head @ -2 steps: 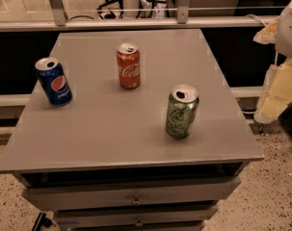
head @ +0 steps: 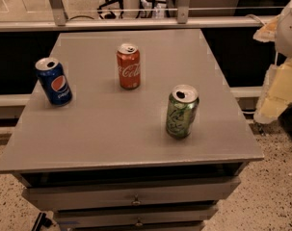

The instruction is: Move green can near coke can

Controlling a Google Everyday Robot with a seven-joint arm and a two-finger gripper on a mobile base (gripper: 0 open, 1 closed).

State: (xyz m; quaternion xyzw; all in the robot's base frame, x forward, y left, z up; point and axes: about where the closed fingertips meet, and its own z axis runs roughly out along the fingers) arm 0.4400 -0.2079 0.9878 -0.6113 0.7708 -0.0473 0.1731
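Note:
The green can [head: 181,111] stands upright on the grey cabinet top [head: 112,129], right of centre and towards the front. The coke can [head: 128,66] stands upright further back and to the left, clearly apart from the green can. My gripper [head: 279,83] shows as a pale, yellowish shape at the right edge of the view. It hangs beyond the cabinet's right side, away from both cans and touching neither.
A blue Pepsi can [head: 54,81] stands tilted-looking near the left edge of the top. The cabinet has drawers [head: 136,198] below its front edge. A rail with metal posts [head: 56,6] runs behind the cabinet. Speckled floor lies around it.

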